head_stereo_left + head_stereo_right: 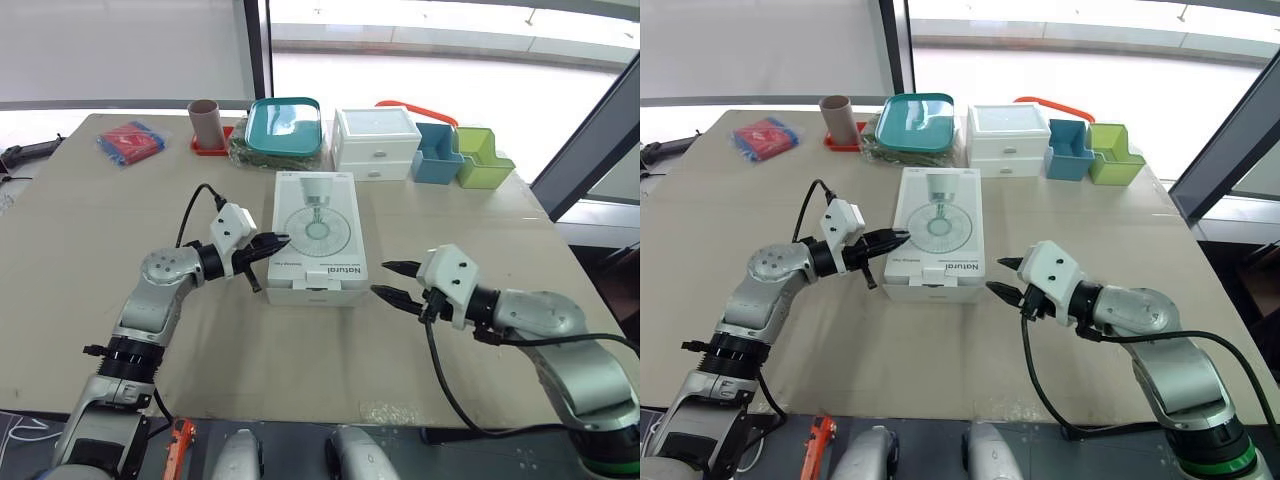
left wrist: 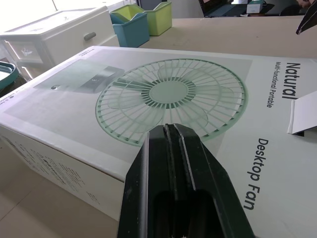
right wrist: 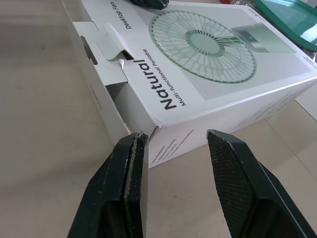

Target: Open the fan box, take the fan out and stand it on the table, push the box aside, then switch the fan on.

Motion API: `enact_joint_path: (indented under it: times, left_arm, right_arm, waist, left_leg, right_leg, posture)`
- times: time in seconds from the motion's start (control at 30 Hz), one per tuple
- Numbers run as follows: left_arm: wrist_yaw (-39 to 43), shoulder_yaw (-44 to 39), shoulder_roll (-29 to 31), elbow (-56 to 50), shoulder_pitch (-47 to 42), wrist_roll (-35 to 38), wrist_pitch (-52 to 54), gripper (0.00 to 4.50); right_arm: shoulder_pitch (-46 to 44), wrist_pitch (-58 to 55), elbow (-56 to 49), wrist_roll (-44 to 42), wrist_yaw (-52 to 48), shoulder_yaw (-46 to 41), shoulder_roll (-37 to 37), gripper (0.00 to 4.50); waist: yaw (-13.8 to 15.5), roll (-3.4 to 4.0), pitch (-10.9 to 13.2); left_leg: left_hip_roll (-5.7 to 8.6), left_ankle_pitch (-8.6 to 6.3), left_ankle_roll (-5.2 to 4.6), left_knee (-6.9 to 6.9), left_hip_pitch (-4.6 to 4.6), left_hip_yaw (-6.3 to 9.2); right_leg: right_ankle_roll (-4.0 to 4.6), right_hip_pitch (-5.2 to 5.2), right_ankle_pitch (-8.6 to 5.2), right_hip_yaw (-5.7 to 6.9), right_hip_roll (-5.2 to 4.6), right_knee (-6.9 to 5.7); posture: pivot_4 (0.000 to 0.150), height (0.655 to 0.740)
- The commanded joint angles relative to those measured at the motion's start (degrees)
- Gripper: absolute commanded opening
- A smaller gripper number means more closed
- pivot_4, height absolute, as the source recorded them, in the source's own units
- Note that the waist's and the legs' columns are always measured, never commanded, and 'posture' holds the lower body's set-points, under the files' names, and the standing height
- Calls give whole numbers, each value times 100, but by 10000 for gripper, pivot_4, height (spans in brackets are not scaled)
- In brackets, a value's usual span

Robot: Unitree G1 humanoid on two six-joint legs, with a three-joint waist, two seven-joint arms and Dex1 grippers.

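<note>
One flap (image 3: 110, 47) gapes on the white cardboard fan box (image 1: 316, 235). Pinch it squarely: right fingers (image 3: 130, 168) apart, left fingers (image 2: 171, 168) together.

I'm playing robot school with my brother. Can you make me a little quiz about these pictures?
1. True or false: the right gripper is shut.
2. What is pictured on the box? A) a fan B) a lamp C) a kettle
3. Which gripper is shut, with its tip at the box's edge?
Key: 1 false, it is open; 2 A; 3 the left gripper.
</note>
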State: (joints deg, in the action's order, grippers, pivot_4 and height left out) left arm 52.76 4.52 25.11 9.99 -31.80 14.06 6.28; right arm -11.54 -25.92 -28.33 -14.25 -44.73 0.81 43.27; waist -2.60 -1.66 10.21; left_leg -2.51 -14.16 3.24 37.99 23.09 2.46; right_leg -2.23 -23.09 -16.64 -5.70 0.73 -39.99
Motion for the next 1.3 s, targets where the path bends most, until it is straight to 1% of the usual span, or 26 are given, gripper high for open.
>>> enact_joint_path:
  times: [0.03,0.23,0.37,0.87,1.3]
  left_arm:
    - [11,96,9,54,76,-105,64,0]
    - [-20,109,1,-6,120,-105,108,0]
    - [-35,110,5,-20,138,-114,114,0]
    - [-21,147,24,75,98,-160,50,0]
    - [-38,118,39,196,59,-208,-51,0]
  right_arm:
    - [-190,248,131,223,93,145,-79,21586]
    - [-264,295,187,304,102,326,-222,21586]
    - [-196,241,37,193,46,339,-257,21586]
    - [569,164,-459,73,-199,267,-23,21586]
    - [789,366,-269,347,-171,879,-149,21586]
  waist:
    - [0,0,0]
    - [-1,0,0]
    - [0,0,0]
    - [-1,0,-1]
    - [-5,0,-2]
  left_leg:
    - [0,0,0,0,0,0]
    - [0,0,0,0,0,1]
    - [0,0,0,0,0,3]
    - [0,0,0,1,-1,3]
    - [0,0,0,2,-5,2]
  right_leg:
    - [0,0,0,0,0,0]
    - [0,0,0,1,0,0]
    - [0,0,0,3,0,0]
    - [0,4,0,2,0,0]
    - [0,7,0,2,0,0]
  posture:
    - [1500,7400]
    - [1500,7400]
    - [1500,7400]
    - [1500,7400]
    - [1500,7400]
